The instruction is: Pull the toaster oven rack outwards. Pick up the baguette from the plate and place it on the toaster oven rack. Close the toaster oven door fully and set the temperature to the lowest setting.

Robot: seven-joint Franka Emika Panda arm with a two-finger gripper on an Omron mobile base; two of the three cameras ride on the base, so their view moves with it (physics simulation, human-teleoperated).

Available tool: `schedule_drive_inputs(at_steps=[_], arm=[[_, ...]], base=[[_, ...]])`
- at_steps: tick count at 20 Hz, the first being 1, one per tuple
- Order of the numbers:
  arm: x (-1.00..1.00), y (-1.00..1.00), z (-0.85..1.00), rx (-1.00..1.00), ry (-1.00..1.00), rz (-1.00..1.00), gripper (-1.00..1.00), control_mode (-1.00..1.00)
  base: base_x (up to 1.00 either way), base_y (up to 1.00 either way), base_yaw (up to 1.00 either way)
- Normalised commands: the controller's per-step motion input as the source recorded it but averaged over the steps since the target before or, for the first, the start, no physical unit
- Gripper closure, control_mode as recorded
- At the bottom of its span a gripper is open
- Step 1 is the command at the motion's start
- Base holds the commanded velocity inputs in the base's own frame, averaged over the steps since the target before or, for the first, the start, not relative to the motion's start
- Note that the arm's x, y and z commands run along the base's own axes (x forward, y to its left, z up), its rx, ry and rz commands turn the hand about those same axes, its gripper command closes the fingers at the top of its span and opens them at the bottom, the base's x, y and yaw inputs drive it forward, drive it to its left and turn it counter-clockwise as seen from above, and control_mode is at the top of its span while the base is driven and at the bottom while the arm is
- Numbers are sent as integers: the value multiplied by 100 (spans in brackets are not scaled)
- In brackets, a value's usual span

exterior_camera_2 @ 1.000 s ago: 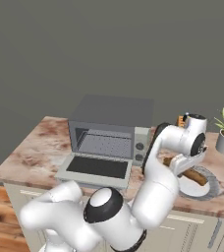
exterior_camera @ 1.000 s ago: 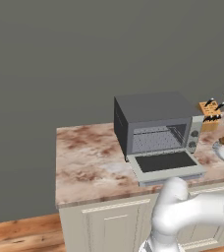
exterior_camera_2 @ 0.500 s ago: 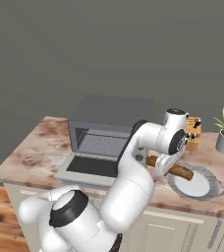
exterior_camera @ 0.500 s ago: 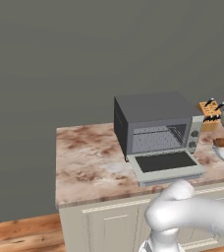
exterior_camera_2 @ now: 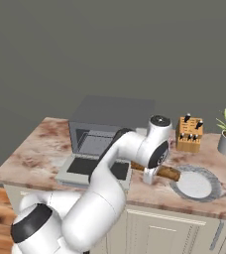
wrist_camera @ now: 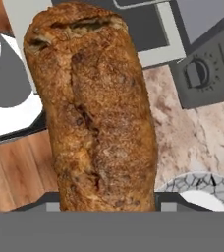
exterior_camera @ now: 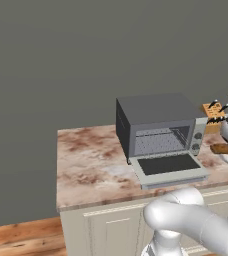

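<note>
Marble counter below us: our pincer [exterior_camera_2: 152, 173] is clamped on the baguette [wrist_camera: 97, 113], lifted just off the plate [exterior_camera_2: 197, 184]. Next we carry it left onto the rack [exterior_camera: 158, 141] inside the toaster oven [exterior_camera: 158, 125].

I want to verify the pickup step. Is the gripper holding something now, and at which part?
Yes, the gripper holds the baguette, lifted off the plate. The fingers close on the middle; both ends stick out.

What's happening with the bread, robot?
Gripper shut on baguette, lifted off plate. Toaster oven door down. Nothing between them.
</note>
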Motion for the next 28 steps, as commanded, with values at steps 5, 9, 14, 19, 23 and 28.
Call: schedule_drive_inputs(at_steps=[5, 9, 14, 19, 23, 28], arm=[[6, 51, 39, 0, -17, 15, 100, -100], [17, 64, 11, 0, -6, 11, 100, -100], [23, 69, 0, -1, 0, 4, 100, -100], [31, 38, 0, 0, -1, 4, 100, -100], [38, 21, 0, 0, 0, 2, 100, -100], [27, 31, 0, 0, 0, 2, 100, -100]], base=[[0, 0, 0], [0, 0, 0], [0, 0, 0], [0, 0, 0], [0, 0, 0], [0, 0, 0]])
